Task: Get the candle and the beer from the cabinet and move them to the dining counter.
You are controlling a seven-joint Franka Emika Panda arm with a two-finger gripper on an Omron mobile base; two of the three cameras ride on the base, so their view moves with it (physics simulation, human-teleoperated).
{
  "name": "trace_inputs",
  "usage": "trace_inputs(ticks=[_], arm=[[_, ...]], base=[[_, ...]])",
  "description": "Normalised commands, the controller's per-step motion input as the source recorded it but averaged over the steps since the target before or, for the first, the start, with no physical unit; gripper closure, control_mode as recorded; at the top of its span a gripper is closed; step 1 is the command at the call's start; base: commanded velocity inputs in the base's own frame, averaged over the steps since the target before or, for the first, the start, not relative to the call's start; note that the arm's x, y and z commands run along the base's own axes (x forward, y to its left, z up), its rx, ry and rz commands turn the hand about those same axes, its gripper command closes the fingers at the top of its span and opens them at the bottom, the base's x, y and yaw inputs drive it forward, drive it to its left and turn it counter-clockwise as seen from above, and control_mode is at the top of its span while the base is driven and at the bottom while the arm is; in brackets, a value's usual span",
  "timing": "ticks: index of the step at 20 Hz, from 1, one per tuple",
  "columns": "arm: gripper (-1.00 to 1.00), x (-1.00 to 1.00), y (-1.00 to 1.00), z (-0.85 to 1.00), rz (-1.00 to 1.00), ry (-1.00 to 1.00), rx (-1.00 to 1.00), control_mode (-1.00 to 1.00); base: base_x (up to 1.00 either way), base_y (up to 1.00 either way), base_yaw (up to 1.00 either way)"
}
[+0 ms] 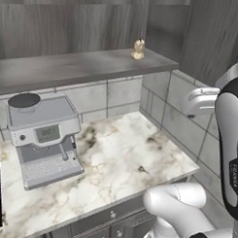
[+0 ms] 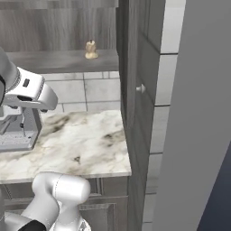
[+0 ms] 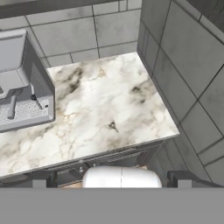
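Candle (image 1: 138, 49) small and blurry on the open cabinet shelf (image 1: 69, 68) above the marble bench (image 1: 115, 155), up and right of the coffee machine (image 1: 42, 137), which the hand view cuts off, gripper (image 3: 111, 181) spread wide, empty, fingertips (image 3: 179, 178) barely visible.

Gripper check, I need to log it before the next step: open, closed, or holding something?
Gripper: open, holding nothing, above the marble worktop.

text: FRANKA legible | coffee machine (image 1: 42, 137) display: blurred | arm marking: FRANKA
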Motion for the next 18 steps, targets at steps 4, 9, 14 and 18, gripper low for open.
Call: trace_inputs(ticks=[4,9,14,18], arm=[[-1.0,0.0,0.0,0.0,0.0,0.0,0.0,1.0],[-1.0,0.0,0.0,0.0,0.0,0.0,0.0,1.0],[-1.0,0.0,0.0,0.0,0.0,0.0,0.0,1.0],[-1.0,0.12,0.25,0.0,0.0,0.0,0.0,-1.0]], base=[[0.45,0.34,0.0],[0.49,0.4,0.0],[0.44,0.36,0.0],[0.08,0.1,0.0]])
